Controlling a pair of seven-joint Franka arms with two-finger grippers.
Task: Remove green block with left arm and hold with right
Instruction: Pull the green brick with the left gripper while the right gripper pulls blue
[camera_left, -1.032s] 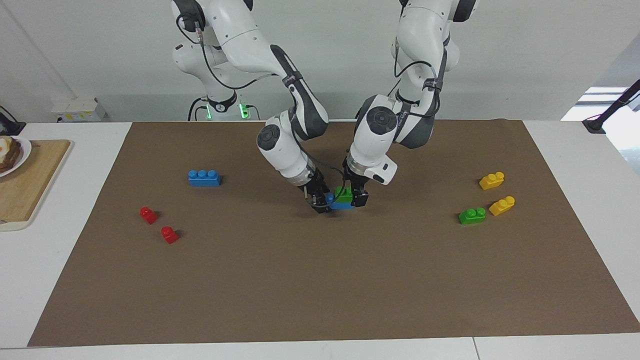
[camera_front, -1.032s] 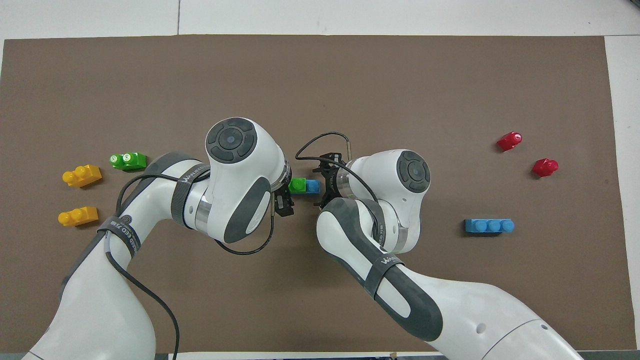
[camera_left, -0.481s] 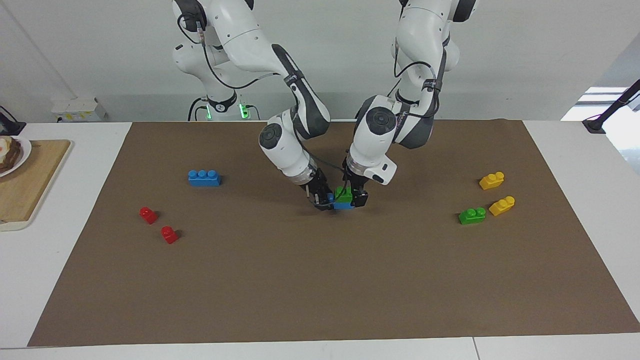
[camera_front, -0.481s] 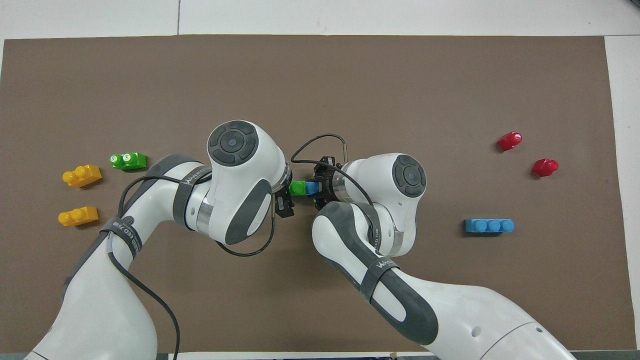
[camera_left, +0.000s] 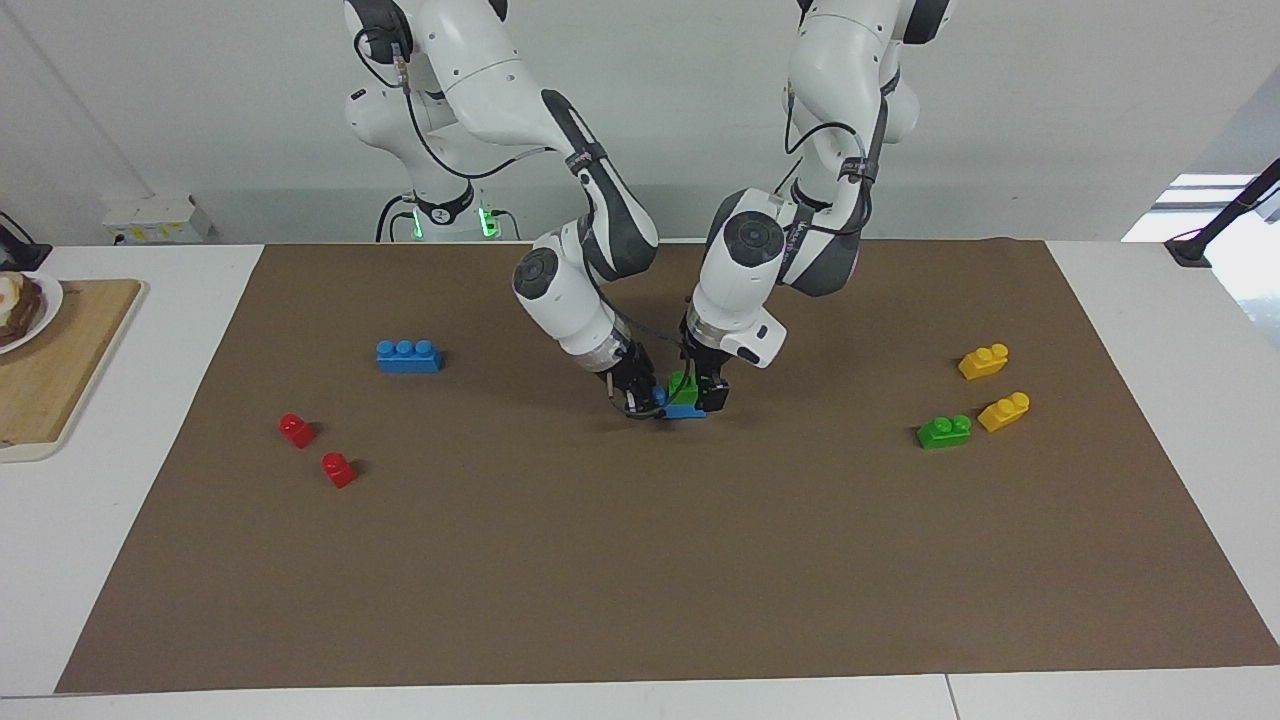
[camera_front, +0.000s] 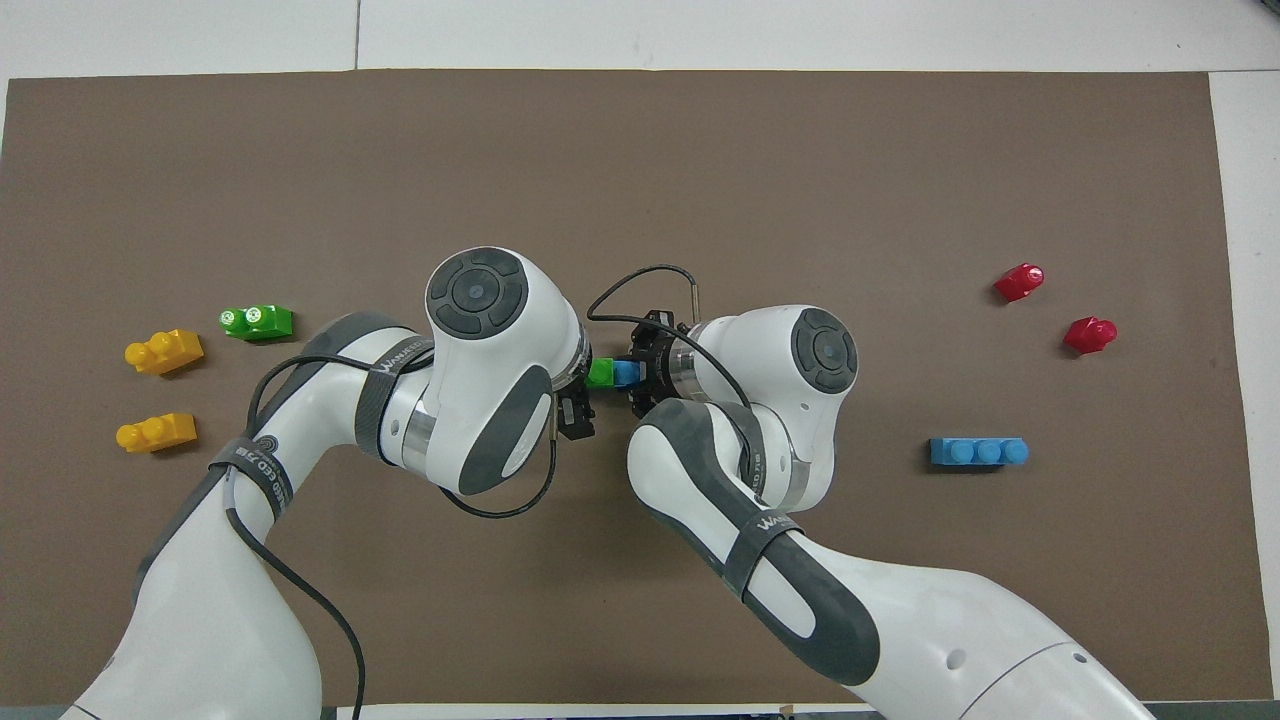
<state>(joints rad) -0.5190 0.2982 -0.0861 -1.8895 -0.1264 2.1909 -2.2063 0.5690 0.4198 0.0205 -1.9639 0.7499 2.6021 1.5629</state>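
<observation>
A green block (camera_left: 681, 384) sits tilted on a short blue brick (camera_left: 684, 409) at the middle of the brown mat; both also show in the overhead view, green (camera_front: 600, 373) and blue (camera_front: 626, 373). My left gripper (camera_left: 700, 392) is down on the stack from the left arm's end and is open at the green block. My right gripper (camera_left: 645, 400) is at the stack's other end, shut on the blue brick. The arms' wrists hide most of both grippers from above. A second green block (camera_left: 944, 431) lies toward the left arm's end.
Two yellow bricks (camera_left: 983, 361) (camera_left: 1004, 411) lie beside the second green block. A blue three-stud brick (camera_left: 408, 355) and two red blocks (camera_left: 297, 430) (camera_left: 339, 469) lie toward the right arm's end. A wooden board (camera_left: 60, 360) with a plate is off the mat there.
The right gripper has closed in on the blue brick's end. The left wrist has barely moved. The green block now sits tilted on the blue brick.
</observation>
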